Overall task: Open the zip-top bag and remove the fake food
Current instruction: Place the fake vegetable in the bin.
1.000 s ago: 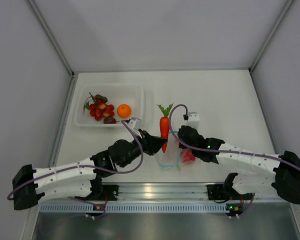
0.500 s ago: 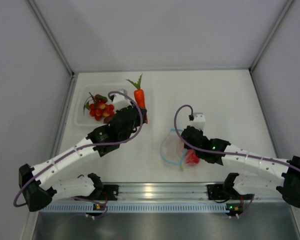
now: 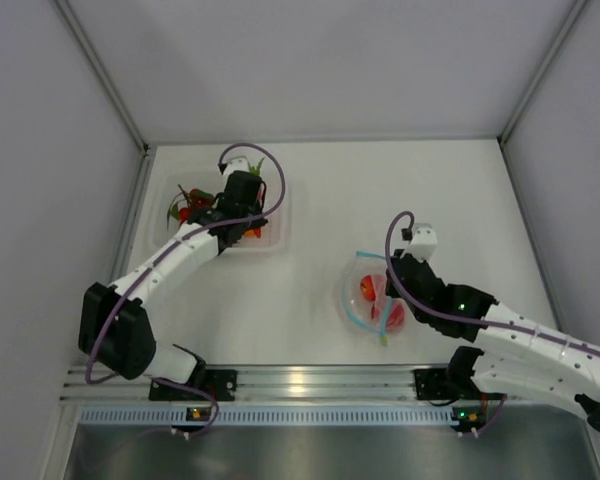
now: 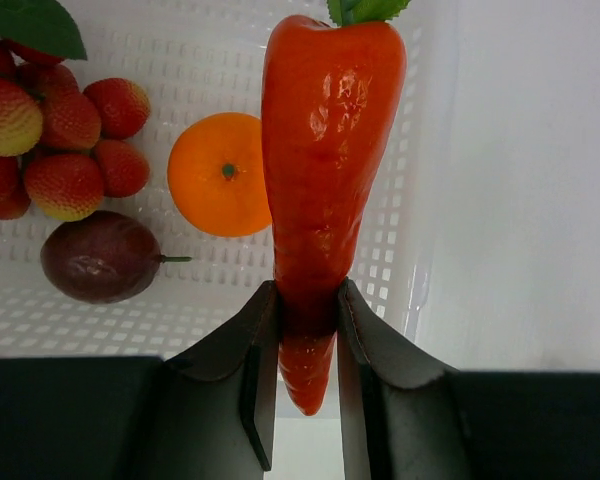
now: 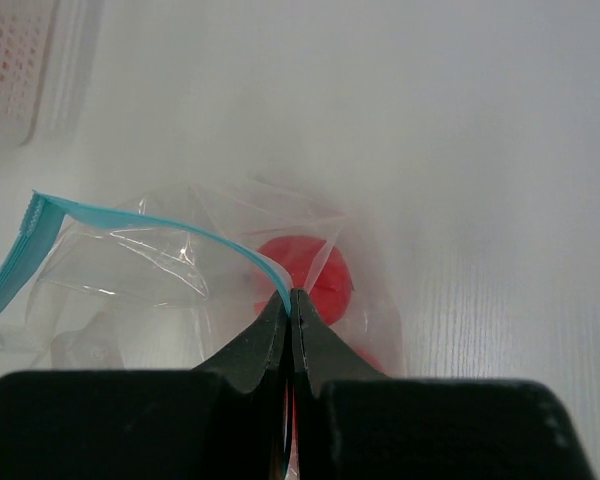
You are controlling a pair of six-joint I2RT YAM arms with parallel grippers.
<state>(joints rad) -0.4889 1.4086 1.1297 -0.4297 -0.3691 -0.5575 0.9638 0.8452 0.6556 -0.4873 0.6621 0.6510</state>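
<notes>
**Carrot over tray, bag pinched at its rim**

White table (image 3: pixel 310 190), walled on three sides. Clear perforated tray (image 3: pixel 160 243) sits at far left. The zip-top bag (image 3: pixel 365 300) lies well apart from it, right of centre, with its teal zip strip (image 5: pixel 20 250) looping open.

Right gripper (image 5: pixel 291 300): jaws fully together, pinching the bag's film just beside the strip. Two red round fruits (image 3: pixel 368 288) are inside the bag. The wrist view shows one clearly; the other is mostly hidden behind the fingers.

Left gripper (image 4: pixel 307 300): narrowly parted, clamped on the lower end of the carrot (image 4: pixel 325 150), held over the tray's right wall, green top pointing away.

In the tray: berry cluster (image 4: pixel 60 140) at left, orange (image 4: pixel 215 175) beside it, purple-brown piece (image 4: pixel 100 257) nearest.
</notes>
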